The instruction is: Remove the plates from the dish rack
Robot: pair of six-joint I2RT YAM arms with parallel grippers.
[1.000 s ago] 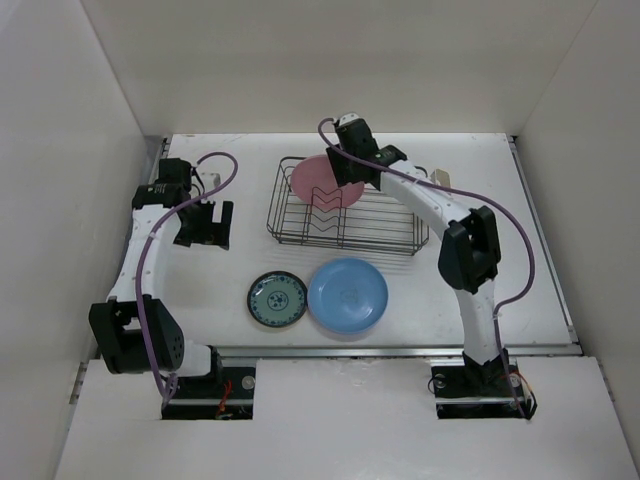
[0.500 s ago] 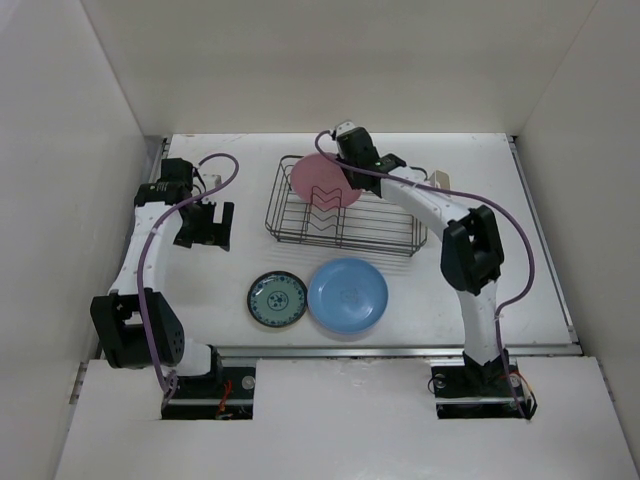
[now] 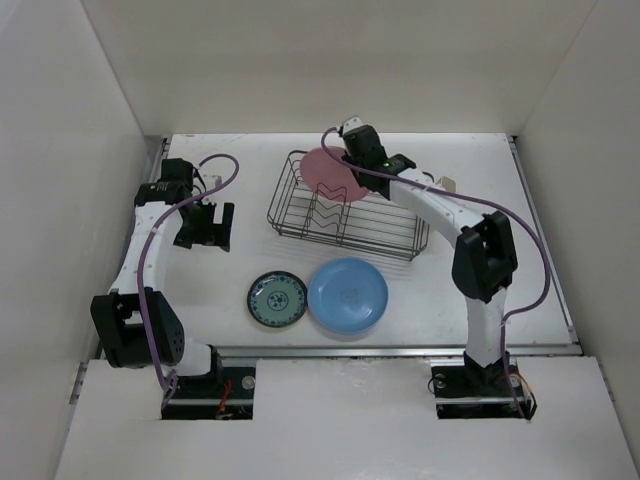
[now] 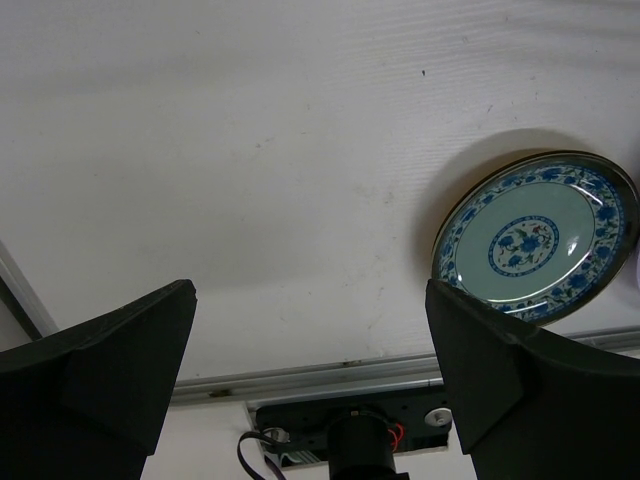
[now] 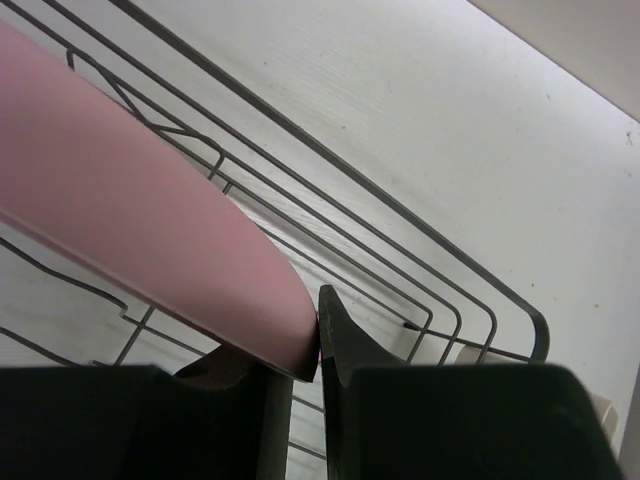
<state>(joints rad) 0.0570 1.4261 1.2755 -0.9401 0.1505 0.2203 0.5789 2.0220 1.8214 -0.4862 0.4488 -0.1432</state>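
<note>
The right gripper (image 3: 350, 147) reaches over the middle of the dish rack's far side, its jaws drawn narrow and pinched on the upper rim of the pink plate (image 3: 329, 173). The right wrist view shows the plate's edge clamped between the two dark jaws, one on each face, with the rack's wire rim and zigzag dividers running beneath. The pink plate stands on edge, tilted, at the left end of the rack, and is the only plate seen there. Whether its lower edge rests in the dividers cannot be told from these views. The rack sits at the far middle of the white table (image 3: 520, 260), just behind two plates lying flat near the front edge. They are a teal patterned plate (image 3: 277, 299) on the left and a larger light blue plate (image 3: 347, 294) just beside it on the right, their rims touching or nearly so. The left gripper (image 3: 205, 223) hangs over bare table on the left side, apart from the rack and from both flat plates. Its jaws are spread wide with nothing between them. The left wrist view looks down between them at the tabletop, with the teal patterned plate off to the right.
</note>
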